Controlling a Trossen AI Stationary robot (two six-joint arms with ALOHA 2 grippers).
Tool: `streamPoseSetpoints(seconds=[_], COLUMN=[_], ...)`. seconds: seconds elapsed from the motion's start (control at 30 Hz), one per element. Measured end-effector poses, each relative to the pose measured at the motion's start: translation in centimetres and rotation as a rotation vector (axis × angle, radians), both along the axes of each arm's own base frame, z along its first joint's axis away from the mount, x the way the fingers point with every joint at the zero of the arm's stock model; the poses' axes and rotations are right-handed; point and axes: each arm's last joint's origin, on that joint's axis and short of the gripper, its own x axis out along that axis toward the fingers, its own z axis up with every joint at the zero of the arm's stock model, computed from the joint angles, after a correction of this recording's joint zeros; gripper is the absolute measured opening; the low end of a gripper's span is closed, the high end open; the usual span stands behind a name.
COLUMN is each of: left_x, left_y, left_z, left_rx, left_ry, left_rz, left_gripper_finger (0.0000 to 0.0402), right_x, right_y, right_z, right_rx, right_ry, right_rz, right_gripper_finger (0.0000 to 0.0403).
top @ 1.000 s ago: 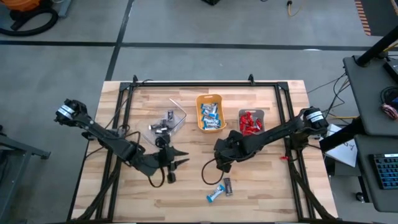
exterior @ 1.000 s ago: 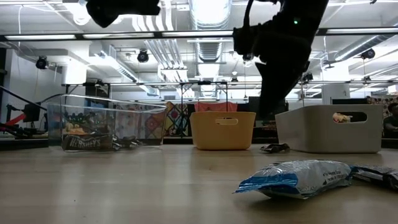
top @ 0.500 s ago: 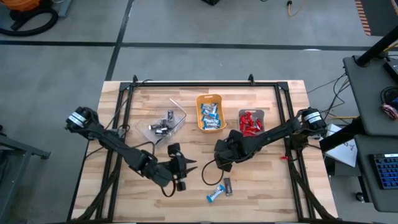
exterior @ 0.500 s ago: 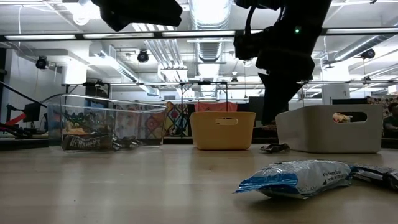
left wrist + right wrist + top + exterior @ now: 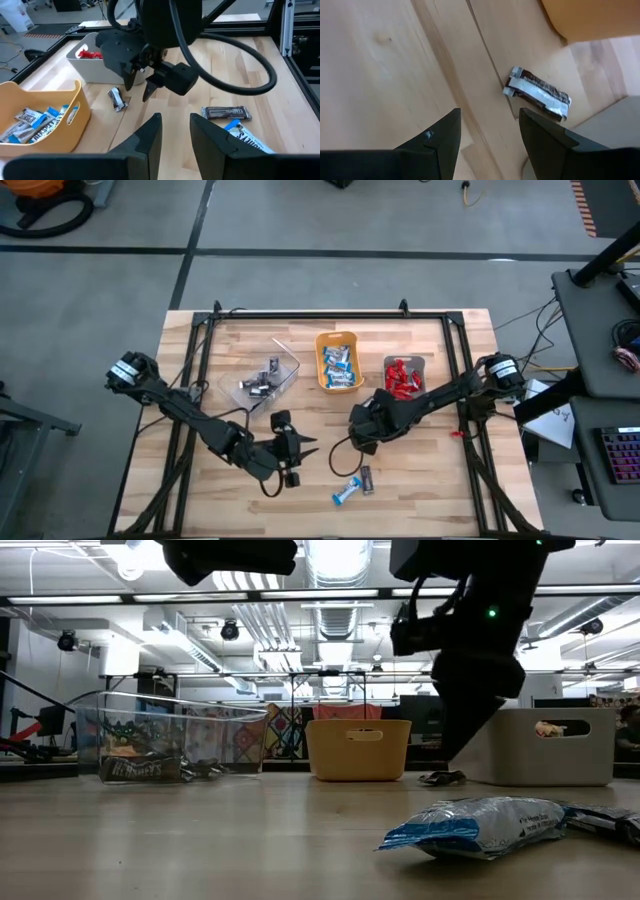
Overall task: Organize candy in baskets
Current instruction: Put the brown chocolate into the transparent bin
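Bench (image 5: 430, 470): wooden, with three bins in a row toward the far side.
Clear bin (image 5: 266, 378): on the left of the row, holding dark silver-grey candy; the contents are blurred through its wall in the low view.
Orange bin (image 5: 338, 361): the middle one, holding blue-and-white candy; in the left wrist view its left part is cut off by the frame.
Grey bin (image 5: 404, 376): on the right, holding red candy; partly hidden behind the right arm in the low view.
Loose silver candy (image 5: 538, 100): lies flat on the bench, near the orange and grey bins, just beyond the right gripper's fingertips.
Blue candy (image 5: 346, 492): on the near bench, with a dark candy (image 5: 366, 479) just beside it.
Right gripper (image 5: 358, 442): low over the bench in front of the grey bin, fingers spread and empty, the silver candy apart from them.
Left gripper (image 5: 305, 446): above the near bench left of centre, fingers parted with nothing between them; well apart from the loose candy.
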Motion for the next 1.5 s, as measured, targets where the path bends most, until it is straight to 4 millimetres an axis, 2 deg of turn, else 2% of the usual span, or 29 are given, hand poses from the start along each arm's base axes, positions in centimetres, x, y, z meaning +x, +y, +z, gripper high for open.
streamPoseSetpoints(seconds=[0.17, 0.3, 0.4, 0.7, 1.1, 1.5], left_x=[-0.2, -1.1, -1.7, -1.9, -1.8, -1.8], left_y=[0.1, 0.6, 1.0, 1.3, 1.3, 1.3], left_z=[0.2, 1.4, 1.7, 1.6, 1.8, 1.8], left_rx=[0.045, 0.109, 0.151, 0.161, 0.156, 0.154], left_ry=[0.011, 0.037, 0.064, 0.064, 0.047, 0.044], left_rz=[-0.020, -0.048, -0.059, -0.039, -0.022, -0.020], left_gripper_finger=[0.0085, 0.0084, 0.0084, 0.0084, 0.0084, 0.0084], right_x=[-0.3, -0.2, 0.4, 1.5, 2.1, 2.6], right_y=[-0.1, -0.4, -0.9, -1.2, -2.1, -2.8], right_z=[-0.6, -0.6, -0.1, 0.8, -1.9, -2.7], right_rx=[0.000, 0.012, 0.032, 0.054, -0.005, -0.050], right_ry=[0.001, -0.014, -0.058, -0.123, -0.011, 0.077], right_rz=[-0.001, -0.053, -0.111, -0.145, -0.084, -0.053], right_gripper_finger=[0.0192, 0.0192, 0.0192, 0.0192, 0.0192, 0.0191])
